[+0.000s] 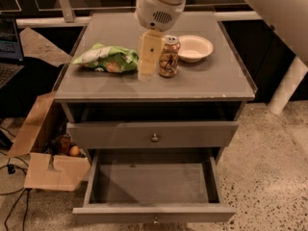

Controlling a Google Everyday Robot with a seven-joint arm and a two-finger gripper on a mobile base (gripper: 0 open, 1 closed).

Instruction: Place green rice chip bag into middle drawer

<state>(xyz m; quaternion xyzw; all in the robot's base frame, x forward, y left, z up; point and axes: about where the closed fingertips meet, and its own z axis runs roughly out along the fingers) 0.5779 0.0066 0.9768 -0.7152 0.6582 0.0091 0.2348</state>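
Green-and-white crinkled rice chip bag lies on the grey cabinet top, its long axis pointing toward the brown-gold drink can. The cream robot gripper hangs between can and bag; whether it is apart or together cannot be told. The grey wooden middle drawer stands open below the can.

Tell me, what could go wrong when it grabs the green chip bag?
The cream pincer hangs over the tabletop between the crinkled green-and-white chip bag and the brown-gold drink can, very near the can, so turning toward the bag might knock the can over. The puffy bag could also slip from a grip.
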